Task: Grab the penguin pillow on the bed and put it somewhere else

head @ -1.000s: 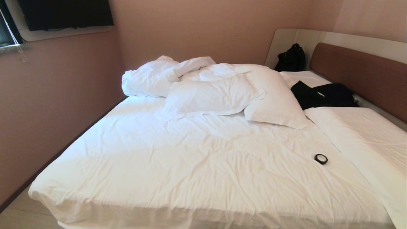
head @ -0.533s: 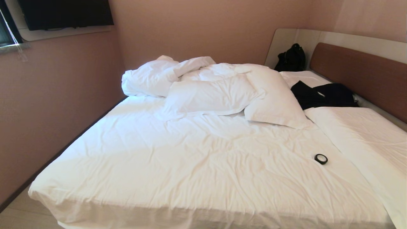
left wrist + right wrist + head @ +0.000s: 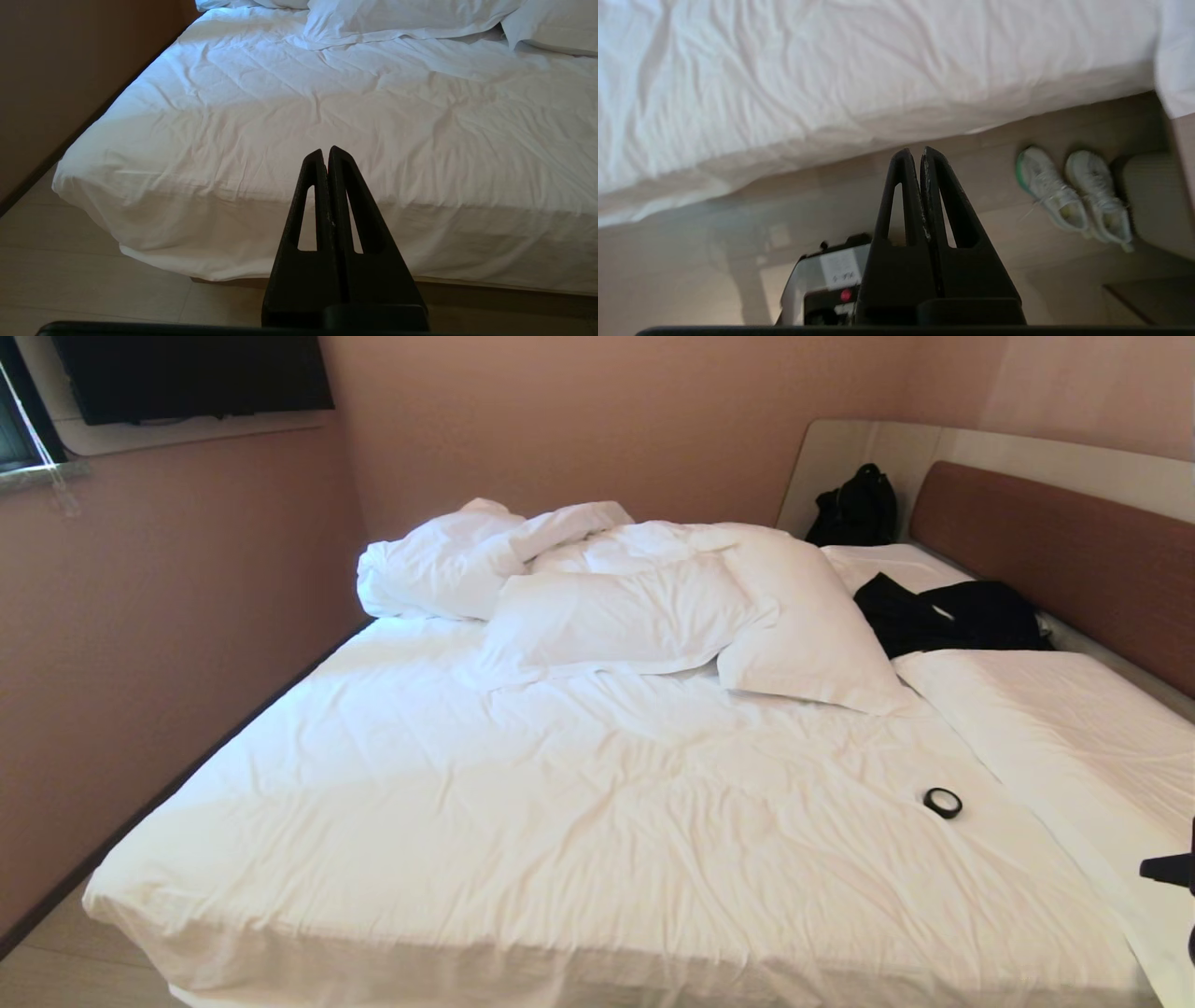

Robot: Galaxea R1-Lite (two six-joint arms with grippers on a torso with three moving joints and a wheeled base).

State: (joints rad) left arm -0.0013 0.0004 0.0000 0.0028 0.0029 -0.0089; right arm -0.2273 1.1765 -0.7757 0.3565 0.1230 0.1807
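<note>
Head view shows no penguin pillow on the bed [image 3: 560,821]. Right gripper [image 3: 922,154] and left gripper [image 3: 325,153] jaws are closed, empty. Pillow likely soft, light; pinch a corner.

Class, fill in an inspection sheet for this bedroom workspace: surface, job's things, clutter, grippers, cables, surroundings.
Surface: bed, wrinkled white sheet.
Job's things: penguin pillow, nothing seen; only white pillows and rumpled duvet.
Clutter: black ring on sheet; dark garment; black bag by headboard.
Grippers: left gripper shut, empty, before the bed's edge; right gripper shut, empty, over floor.
Cables: nothing seen.
Surroundings: pink walls, wall screen, white shoes on floor.
</note>
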